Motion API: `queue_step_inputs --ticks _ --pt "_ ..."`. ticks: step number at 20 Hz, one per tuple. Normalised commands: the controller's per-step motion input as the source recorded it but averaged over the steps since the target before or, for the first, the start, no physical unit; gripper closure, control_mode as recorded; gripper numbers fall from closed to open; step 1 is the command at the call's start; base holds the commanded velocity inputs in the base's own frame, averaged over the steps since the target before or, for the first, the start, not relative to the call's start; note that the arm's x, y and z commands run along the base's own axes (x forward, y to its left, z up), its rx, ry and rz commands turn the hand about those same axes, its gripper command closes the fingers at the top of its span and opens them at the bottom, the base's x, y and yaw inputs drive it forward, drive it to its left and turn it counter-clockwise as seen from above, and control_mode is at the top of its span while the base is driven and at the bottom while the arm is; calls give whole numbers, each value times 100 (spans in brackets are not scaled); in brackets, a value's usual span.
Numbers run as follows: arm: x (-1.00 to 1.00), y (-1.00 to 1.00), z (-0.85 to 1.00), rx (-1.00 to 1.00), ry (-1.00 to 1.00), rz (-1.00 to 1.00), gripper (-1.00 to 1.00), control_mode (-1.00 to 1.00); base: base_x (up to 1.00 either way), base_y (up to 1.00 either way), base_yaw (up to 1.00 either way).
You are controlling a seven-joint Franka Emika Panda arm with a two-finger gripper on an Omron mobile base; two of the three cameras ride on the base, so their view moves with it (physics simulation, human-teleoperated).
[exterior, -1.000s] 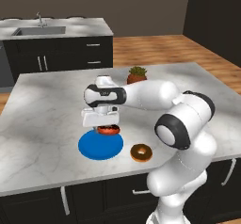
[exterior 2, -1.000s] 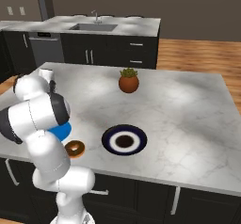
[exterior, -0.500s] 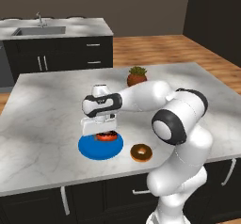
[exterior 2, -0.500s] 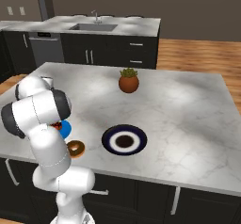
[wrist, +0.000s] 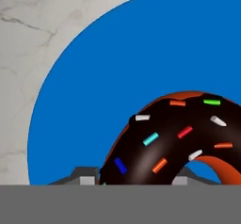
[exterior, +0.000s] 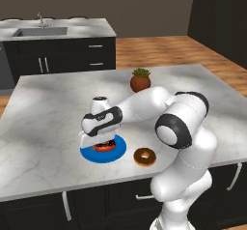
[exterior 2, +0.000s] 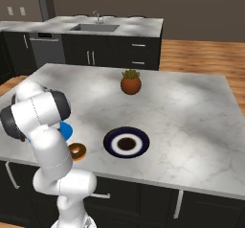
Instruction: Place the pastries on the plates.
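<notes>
Lowered since a second ago: gripper now right down over the blue plate, where half a second back it hung a little higher and a second back higher again. Carried down with it, the sprinkled donut, now low over the plate's middle and, by the look of the left base view, on or just off the blue surface; contact itself too close to call. In the hand view, fingertips hugging the donut's near side, one at each flank of the ring, so pinching it and not yet let go. Probably the last instant of the first placement: only opening and lifting clear left for this one.

Unmoved across all three moments: glazed donut on the bare marble just beside the blue plate, toward the counter's front edge. Likewise the navy plate, further along the counter with nothing on it, the glazed donut between it and the blue one. Plant pot well apart at the back, out of the way.

Roughly half the job nearly done; second donut untouched, navy plate its likely home.
</notes>
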Motion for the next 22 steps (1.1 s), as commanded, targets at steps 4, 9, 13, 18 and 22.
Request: queue_step_inputs --ticks 4,9,13,18,22 --pt "-9 0 -70 12 -13 4 100 -100 0 0 0" --pt "-47 1 -17 12 -5 1 -100 -100 0 0 0" --pt "-41 -1 23 8 -3 0 -100 -100 0 0 0" --pt "-11 -3 46 1 -9 0 -100 -100 0 0 0" --pt "34 -14 23 0 -15 1 -100 -100 0 0 0"
